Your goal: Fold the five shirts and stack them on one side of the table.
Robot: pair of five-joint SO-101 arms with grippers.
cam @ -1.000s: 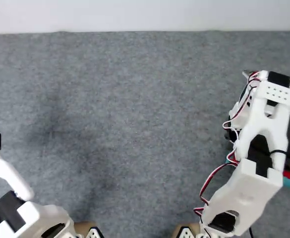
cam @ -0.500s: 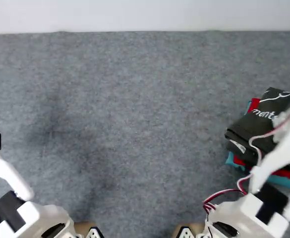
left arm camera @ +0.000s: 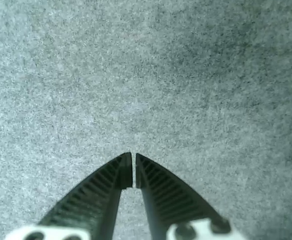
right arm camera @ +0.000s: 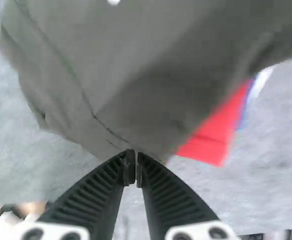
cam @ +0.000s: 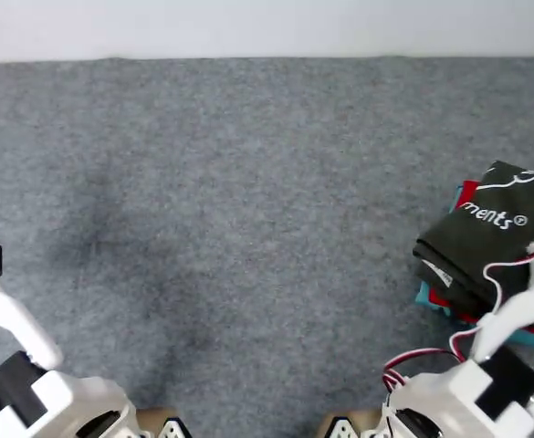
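We start at the left gripper (left arm camera: pixel 134 172): its two ribbed black fingers are pressed together at the tips and hold nothing, and they hang over bare grey felt-like covering of the table (left arm camera: pixel 210 75). In the high view the left arm (cam: pixel 15 365) sits at the near left corner, well apart from the clothes. The right gripper (right arm camera: pixel 136 170) is likewise closed, its tips meeting with nothing between them; it points at the near edge of the dark shirt (right arm camera: pixel 136 65), and we cannot tell whether the tips touch the cloth or hang just above it. Beside that edge a red shirt (right arm camera: pixel 215 135) juts out from under the dark one, with a small strip of blue and white showing past it. From above, we see the right arm (cam: pixel 472 392) at the near right corner, its red, white and black wires (cam: pixel 413 358) looping at its side, and its upper part crossing the near end of the stack of shirts (cam: pixel 486 246). The stack lies at the right edge of the table: the dark shirt with white print is folded on top, red shows beneath it, and a teal shirt (cam: pixel 425 294) peeks out at the bottom. A pale wall (cam: pixel 267 27) runs along the far edge.
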